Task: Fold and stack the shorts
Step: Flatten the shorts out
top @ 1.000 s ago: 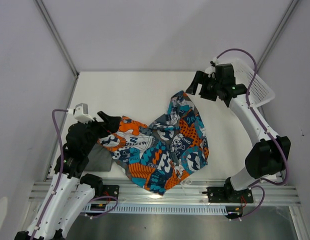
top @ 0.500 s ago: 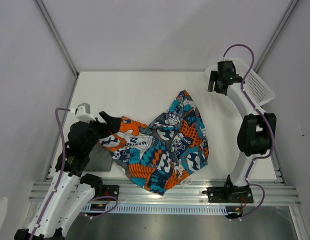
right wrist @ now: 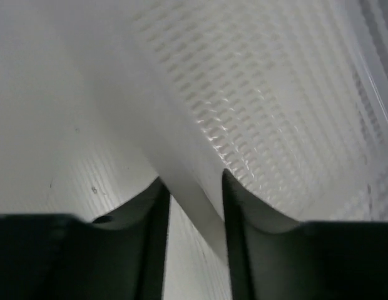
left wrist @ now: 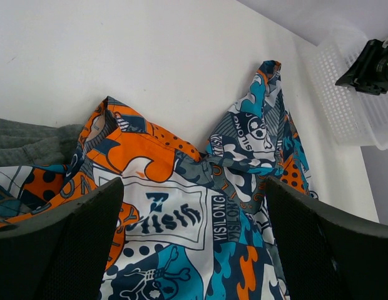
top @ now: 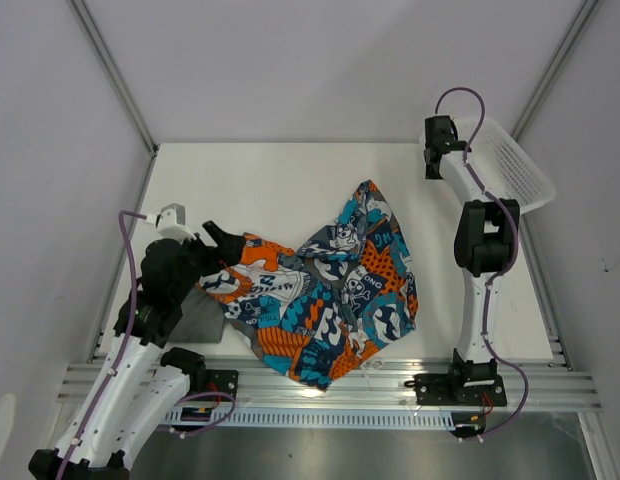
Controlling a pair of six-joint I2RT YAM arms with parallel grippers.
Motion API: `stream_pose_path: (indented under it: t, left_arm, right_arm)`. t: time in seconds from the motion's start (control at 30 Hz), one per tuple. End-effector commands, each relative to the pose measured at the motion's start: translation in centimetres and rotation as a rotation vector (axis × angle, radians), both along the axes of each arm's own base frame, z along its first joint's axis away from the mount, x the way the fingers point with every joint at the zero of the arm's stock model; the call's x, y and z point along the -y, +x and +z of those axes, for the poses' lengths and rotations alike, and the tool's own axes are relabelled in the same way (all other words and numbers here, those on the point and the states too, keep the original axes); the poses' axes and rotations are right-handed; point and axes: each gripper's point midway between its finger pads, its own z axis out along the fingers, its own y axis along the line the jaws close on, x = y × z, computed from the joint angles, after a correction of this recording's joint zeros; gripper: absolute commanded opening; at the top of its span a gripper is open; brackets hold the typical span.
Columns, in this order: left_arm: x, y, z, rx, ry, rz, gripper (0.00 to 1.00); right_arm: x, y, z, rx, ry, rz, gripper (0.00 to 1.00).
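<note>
The patterned shorts point(top: 340, 290) lie spread and rumpled in the middle of the table, also filling the left wrist view point(left wrist: 181, 212). The dark grey shorts point(top: 200, 318) lie partly under their left edge, seen as a grey fold point(left wrist: 31, 144). My left gripper point(top: 222, 240) hangs open well above the patterned shorts' left corner point(left wrist: 194, 187), with nothing between its fingers. My right gripper point(top: 435, 150) is at the back right, its jaws closed on the rim of the white mesh basket point(right wrist: 275, 94), which runs between them point(right wrist: 191, 181).
The white mesh basket point(top: 510, 165) stands tilted at the back right corner against the frame post. Bare white table point(top: 270, 180) lies behind the shorts. The metal rail point(top: 320, 385) with both arm bases runs along the near edge.
My right arm has come down to the basket corner and its jaws have closed on the rim. The left arm and both shorts have hardly moved.
</note>
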Motion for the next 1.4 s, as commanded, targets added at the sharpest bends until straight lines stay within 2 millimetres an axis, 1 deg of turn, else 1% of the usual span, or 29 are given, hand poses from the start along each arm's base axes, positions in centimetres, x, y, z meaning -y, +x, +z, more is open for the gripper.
stream_pose_path:
  t: [0.0,0.07,0.13,0.17,0.23,0.3,0.33,0.37,0.4,0.5,0.53,0.57,0.63,0.67,0.73,0.8,0.9,0.93,0.97,1.0,1.03,1.07,1.1,1.13,1.17,1.23,1.27,1.33,1.37]
  left_arm:
    - [0.3,0.3,1.0,0.037,0.002,-0.018,0.95]
    - [0.3,0.3,1.1,0.039,0.003,-0.02,0.95]
    - [0.3,0.3,1.1,0.037,0.002,-0.018,0.95]
    - [0.3,0.3,1.0,0.034,0.003,-0.019,0.95]
    - [0.3,0.3,1.0,0.036,0.004,-0.018,0.95]
    - [0.3,0.3,1.0,0.035,0.003,-0.018,0.95]
    - [0.3,0.3,1.1,0.035,0.001,-0.017,0.95]
    - [0.3,0.3,1.0,0.031,0.005,-0.018,0.95]
    - [0.3,0.2,1.0,0.031,0.005,-0.02,0.95]
    - [0.3,0.1,1.2,0.044,0.002,-0.02,0.95]
    - [0.2,0.2,1.1,0.042,0.003,-0.018,0.95]
    - [0.5,0.1,1.2,0.043,-0.005,-0.03,0.95]
    - [1.0,0.1,1.2,0.038,-0.011,-0.055,0.95]
    - [1.0,0.1,1.2,0.032,-0.011,-0.058,0.95]
    - [1.1,0.2,1.2,0.025,-0.005,-0.061,0.95]
    - [1.1,0.4,1.2,0.018,-0.004,-0.061,0.95]
    - [1.3,0.6,1.0,0.005,-0.004,-0.066,0.95]
    - [1.5,0.7,0.9,0.0,-0.005,-0.074,0.95]
    - [1.4,0.8,1.0,-0.003,-0.001,-0.073,0.95]
    - [1.4,0.9,1.2,-0.003,0.001,-0.072,0.95]
    - [1.4,1.1,0.9,-0.015,0.009,-0.069,0.95]
    - [1.3,1.2,1.0,-0.012,0.014,-0.061,0.95]
    - [1.2,1.3,1.0,-0.011,0.013,-0.056,0.95]
    - [1.1,1.4,1.2,-0.009,0.015,-0.051,0.95]
    - [1.1,1.4,1.2,-0.008,0.014,-0.047,0.95]
    - [1.1,1.4,1.6,0.001,0.01,-0.048,0.95]
    - [1.2,1.4,1.7,0.002,0.009,-0.049,0.95]
    - [1.2,1.3,1.6,0.0,0.007,-0.05,0.95]
    - [1.2,1.3,1.6,-0.002,0.007,-0.052,0.95]
  right_arm:
    - [0.9,0.0,0.2,-0.008,0.031,-0.042,0.28]
    - [1.0,-0.3,1.0,0.017,0.083,-0.071,0.09]
    - [0.9,-0.7,1.2,0.032,0.135,-0.093,0.0]
    - [0.4,-0.6,2.2,0.07,0.185,-0.105,0.0]
    - [-0.6,-0.5,2.2,0.081,0.251,-0.092,0.0]
    - [-0.8,-0.3,1.7,0.068,0.227,-0.095,0.0]
    - [-0.5,-0.1,2.2,0.065,0.195,-0.095,0.0]
    - [-0.1,-0.1,1.9,0.042,0.169,-0.081,0.0]
    - [0.3,0.1,0.4,0.003,0.15,-0.082,0.0]
    - [1.1,0.8,0.3,-0.018,0.113,-0.019,0.0]
    - [1.1,1.8,0.9,0.025,0.112,0.012,0.0]
    - [1.2,2.0,0.5,0.029,0.105,0.034,0.0]
    - [0.7,3.5,1.9,0.087,0.07,0.153,0.0]
    - [0.5,3.4,1.1,0.074,0.056,0.204,0.0]
    - [0.9,4.3,2.0,0.112,-0.016,0.249,0.0]
    - [1.3,4.6,1.9,0.109,-0.04,0.276,0.0]
    - [1.2,5.1,0.5,0.067,-0.079,0.409,0.0]
    - [1.8,5.6,0.7,0.085,-0.103,0.381,0.0]
    - [2.0,5.8,-0.3,0.067,-0.107,0.371,0.0]
    - [3.5,5.9,-0.5,0.055,-0.104,0.366,0.0]
    - [4.0,6.2,-0.1,0.053,-0.119,0.362,0.05]
    - [4.5,6.2,-0.7,0.042,-0.129,0.33,0.18]
    - [5.1,6.3,-0.3,0.039,-0.148,0.303,0.38]
    - [5.2,6.4,0.8,0.044,-0.158,0.292,0.7]
    - [5.1,6.4,2.1,0.062,-0.16,0.275,0.75]
    - [4.5,6.2,4.5,0.099,-0.166,0.281,0.75]
    - [4.1,5.8,7.8,0.155,-0.172,0.291,0.75]
    - [3.5,4.8,10.8,0.195,-0.158,0.313,0.74]
    - [1.0,4.3,11.9,0.211,-0.141,0.347,0.73]
